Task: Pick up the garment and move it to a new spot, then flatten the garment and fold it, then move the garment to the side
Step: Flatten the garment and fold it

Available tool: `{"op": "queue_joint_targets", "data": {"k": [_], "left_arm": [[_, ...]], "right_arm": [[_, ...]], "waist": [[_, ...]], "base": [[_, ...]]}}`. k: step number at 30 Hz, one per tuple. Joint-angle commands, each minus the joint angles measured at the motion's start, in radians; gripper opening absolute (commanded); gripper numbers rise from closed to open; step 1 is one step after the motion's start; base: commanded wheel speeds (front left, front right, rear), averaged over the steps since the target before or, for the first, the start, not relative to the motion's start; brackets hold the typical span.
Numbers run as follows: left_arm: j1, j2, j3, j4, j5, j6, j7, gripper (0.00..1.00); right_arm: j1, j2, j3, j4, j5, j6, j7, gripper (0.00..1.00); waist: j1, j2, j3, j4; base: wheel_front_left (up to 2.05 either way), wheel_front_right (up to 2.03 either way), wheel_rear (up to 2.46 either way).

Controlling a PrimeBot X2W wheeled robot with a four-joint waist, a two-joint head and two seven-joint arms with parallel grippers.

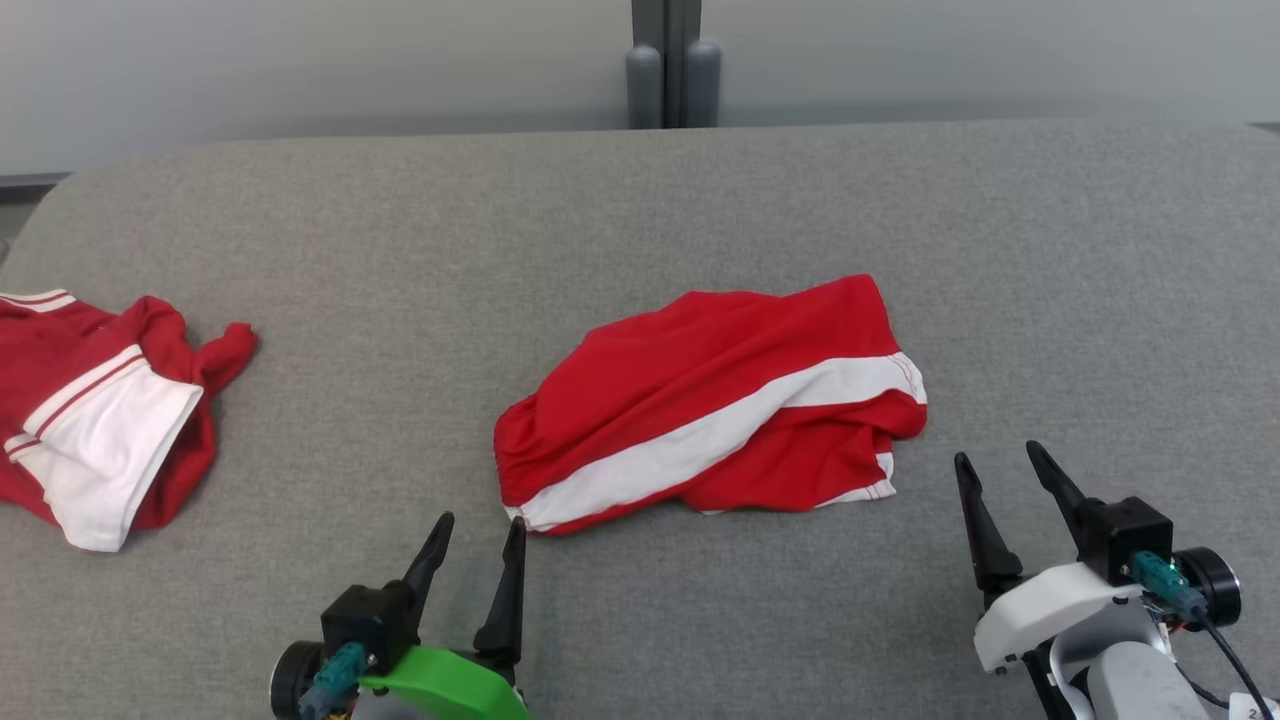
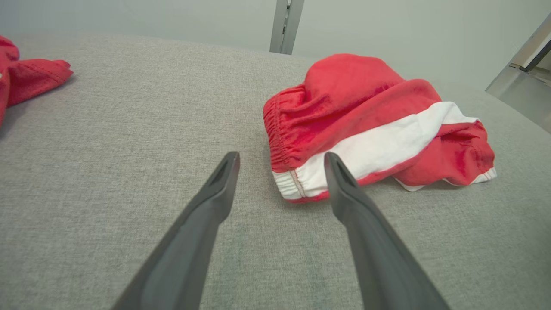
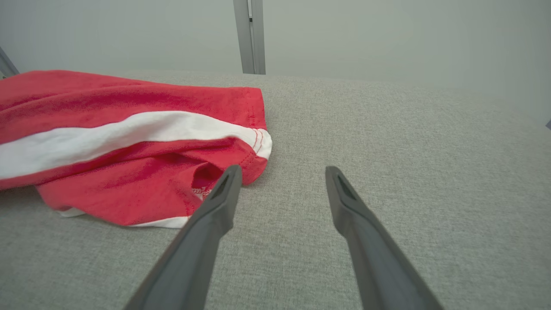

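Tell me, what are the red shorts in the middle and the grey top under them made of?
Red shorts: soft cloth, maybe cotton or polyester, matte; it wrinkles, with a gathered elastic waistband and stitched hems. Grey top: looks like coarse woven fabric, matte, with a speckled weave; what lies beneath can't be told.

The red and white shorts [image 3: 129, 150] lay bunched on the gray table [image 3: 409, 172]. The right gripper [image 3: 283, 170] hung just beside the shorts, its fingers [image 3: 215, 211] spread wide, both clear of the cloth.
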Motion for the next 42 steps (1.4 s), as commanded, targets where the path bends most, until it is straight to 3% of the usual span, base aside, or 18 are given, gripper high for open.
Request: {"op": "queue_joint_targets", "data": {"k": [1,12,28,35,36,38,39,40,42], "left_arm": [[-0.024,0.013,-0.01,0.016,-0.024,-0.002,0.0,1.0],[-0.107,0.053,-0.057,0.096,-0.104,-0.002,0.0,1.0],[-0.135,0.05,-0.108,0.113,-0.138,-0.002,0.0,1.0],[-0.13,0.059,-0.137,0.096,-0.167,-0.002,0.0,0.89],[-0.128,0.062,-0.145,0.091,-0.173,-0.002,0.0,0.87],[-0.126,0.068,-0.154,0.084,-0.185,-0.003,0.0,0.72],[-0.126,0.07,-0.159,0.081,-0.19,-0.002,0.0,0.51],[-0.127,0.071,-0.163,0.079,-0.193,-0.002,0.0,0.42],[-0.129,0.074,-0.17,0.073,-0.201,-0.002,0.0,0.35]], "right_arm": [[-0.016,-0.004,0.005,-0.005,-0.004,-0.001,0.0,1.0],[-0.064,-0.004,0.023,-0.019,-0.017,-0.001,0.0,1.0],[-0.077,-0.004,0.029,-0.024,-0.025,-0.001,0.0,1.0],[-0.074,-0.004,0.025,-0.02,-0.023,-0.001,0.0,1.0],[-0.074,-0.004,0.025,-0.018,-0.022,-0.001,0.0,1.0],[-0.075,-0.004,0.026,-0.015,-0.02,-0.001,0.0,1.0],[-0.075,-0.004,0.027,-0.014,-0.02,-0.001,0.0,1.0],[-0.076,-0.004,0.028,-0.013,-0.02,-0.001,0.0,1.0],[-0.077,-0.004,0.027,-0.01,-0.02,-0.001,0.0,1.0]], "waist": [[0.0,0.0,0.047,-0.015],[0.0,0.0,0.117,-0.041],[0.0,0.0,0.138,-0.047],[0.0,0.0,0.134,-0.034],[0.0,0.0,0.133,-0.031],[0.0,0.0,0.132,-0.025],[0.0,0.0,0.131,-0.021],[0.0,0.0,0.13,-0.018],[0.0,0.0,0.128,-0.011]], "base": [[0.0,0.0,0.0],[0.0,0.0,0.0],[0.0,0.0,0.0],[0.0,0.0,0.0],[0.0,0.0,0.0],[0.0,0.0,0.0],[0.0,0.0,0.0],[0.0,0.0,0.0],[0.0,0.0,0.0]]}}
